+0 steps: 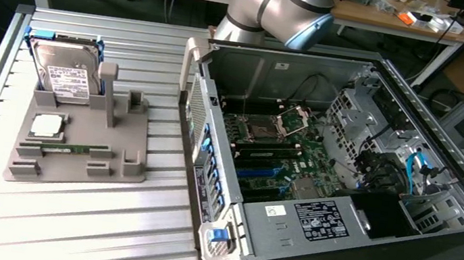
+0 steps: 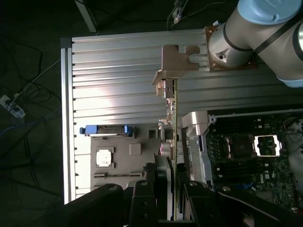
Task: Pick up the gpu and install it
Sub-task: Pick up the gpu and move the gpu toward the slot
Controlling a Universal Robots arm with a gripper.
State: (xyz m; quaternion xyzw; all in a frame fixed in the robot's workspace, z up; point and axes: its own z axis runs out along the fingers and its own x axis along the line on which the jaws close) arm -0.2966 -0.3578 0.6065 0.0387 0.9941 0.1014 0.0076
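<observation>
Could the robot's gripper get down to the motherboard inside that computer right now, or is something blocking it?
Probably yes. The computer case has its side off, so the motherboard lies open from above. The gripper is shut on the gpu, though, so that card would likely arrive first.

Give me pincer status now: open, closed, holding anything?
Pincer: closed, holding the gpu by one end, card seen edge-on.
</observation>
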